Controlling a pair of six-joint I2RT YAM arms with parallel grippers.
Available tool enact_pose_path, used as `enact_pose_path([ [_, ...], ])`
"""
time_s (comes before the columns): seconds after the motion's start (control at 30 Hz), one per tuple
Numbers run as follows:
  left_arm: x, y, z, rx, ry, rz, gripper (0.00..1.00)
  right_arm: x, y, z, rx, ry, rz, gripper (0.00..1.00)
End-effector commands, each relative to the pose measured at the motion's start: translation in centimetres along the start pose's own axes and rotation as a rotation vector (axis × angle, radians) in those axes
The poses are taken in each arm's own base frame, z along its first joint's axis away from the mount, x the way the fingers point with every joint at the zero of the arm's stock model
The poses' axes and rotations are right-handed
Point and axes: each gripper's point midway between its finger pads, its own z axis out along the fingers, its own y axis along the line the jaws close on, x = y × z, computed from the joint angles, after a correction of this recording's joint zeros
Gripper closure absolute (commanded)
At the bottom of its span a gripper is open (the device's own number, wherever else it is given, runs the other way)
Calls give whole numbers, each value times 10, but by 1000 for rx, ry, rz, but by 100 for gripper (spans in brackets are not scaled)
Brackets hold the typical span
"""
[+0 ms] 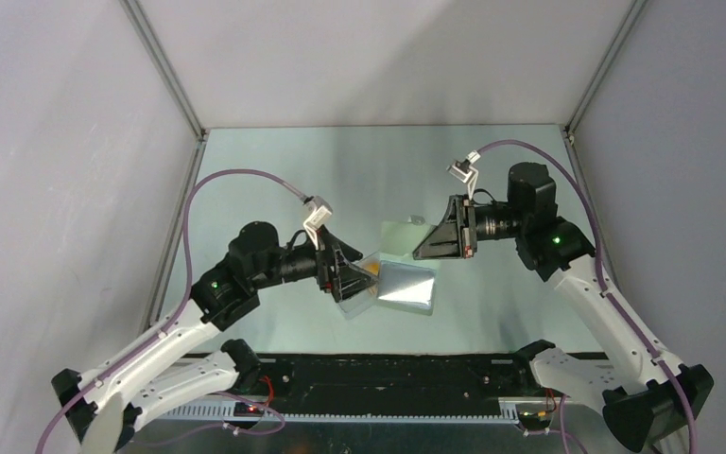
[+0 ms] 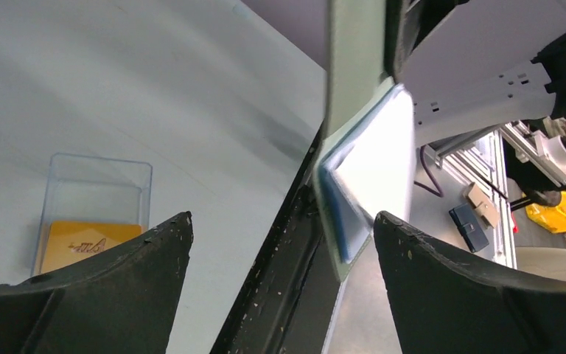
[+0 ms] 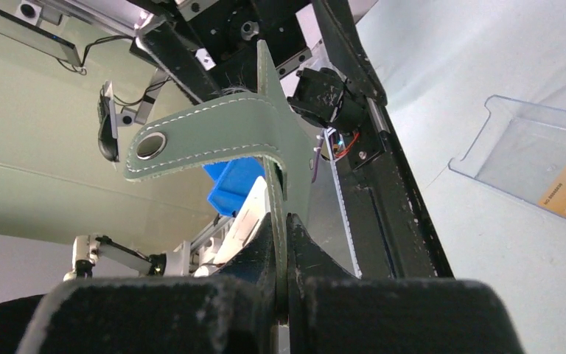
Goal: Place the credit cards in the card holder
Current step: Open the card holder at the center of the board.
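Grey-green leather, white stitching: the card holder hangs off the desk between the two arms, one edge pinched flat in my right hand, whose fingers are pressed together on it. Its snap tab, with a metal ring, curls off to one side. From the left wrist view the fold stands partly open, showing a light blue lining washed out by glare.

My left hand is spread wide and holds nothing, just beside the holder. Below it on the desk sits a clear plastic box with the credit cards lying flat inside (I see one orange-tan face with a dark mark, and cannot tell how many lie under it).

As I judge it, the step in hand is working the holder between my two hands. I would hold the right grip firm with the blue pocket facing left, and bring the left hand to the holder.
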Motion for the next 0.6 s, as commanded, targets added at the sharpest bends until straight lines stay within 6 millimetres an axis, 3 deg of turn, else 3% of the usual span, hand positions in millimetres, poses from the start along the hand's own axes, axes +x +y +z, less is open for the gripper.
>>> enact_pose_path([
  [0.0, -14, -2, -6, 18, -84, -39, 5, -6, 20, -7, -66, -10, -38, 100],
  [0.57, -11, -11, 1, 91, -45, -61, 12, -8, 12, -5, -49, -10, -9, 100],
])
